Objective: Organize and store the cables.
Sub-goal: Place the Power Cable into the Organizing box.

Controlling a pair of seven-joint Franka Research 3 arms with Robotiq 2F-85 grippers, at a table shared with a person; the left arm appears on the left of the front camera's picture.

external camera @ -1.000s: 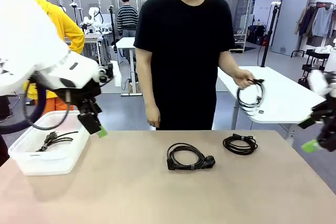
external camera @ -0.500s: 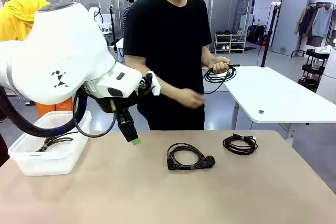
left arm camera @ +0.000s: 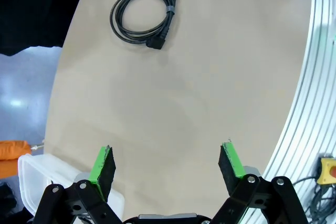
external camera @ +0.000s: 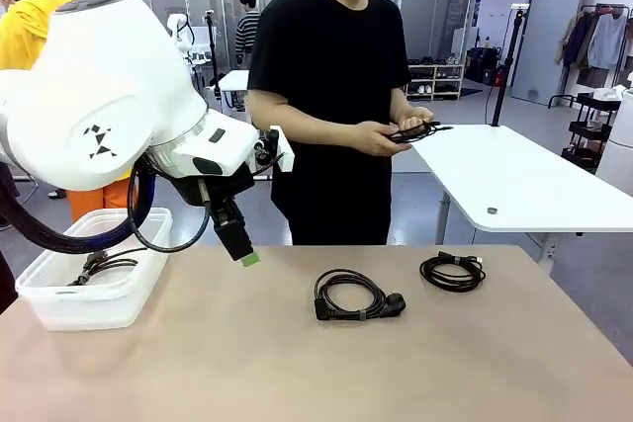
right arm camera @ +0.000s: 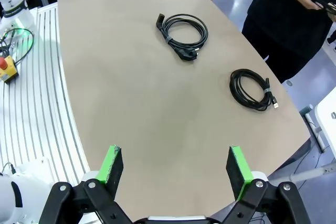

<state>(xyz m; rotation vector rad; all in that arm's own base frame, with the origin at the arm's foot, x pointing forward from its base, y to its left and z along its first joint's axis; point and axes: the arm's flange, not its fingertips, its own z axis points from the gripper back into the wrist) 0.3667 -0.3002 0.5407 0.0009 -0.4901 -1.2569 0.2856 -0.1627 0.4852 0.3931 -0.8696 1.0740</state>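
Front view, biggest first: beige counter [external camera: 297, 373] across the foreground; white left arm [external camera: 99, 96] bulking over its left part; person [external camera: 336, 76] in black standing at the far side; clear bin [external camera: 89, 305] at the counter's left edge. In the bin, one loose cable [external camera: 104, 264]. On the bare counter, middle coil [external camera: 356, 313] near the centre and right coil [external camera: 465, 284] nearby toward the right, apart, both lying flat. Held cable [external camera: 415, 130] bunched between the person's hands [external camera: 381, 137], off the counter. Left pincer [external camera: 247, 257] hanging above the counter between bin and middle coil, spread wide, empty. Right wrist view: right pincer [right arm camera: 176, 169] likewise wide, gripping nothing, high over both coils.
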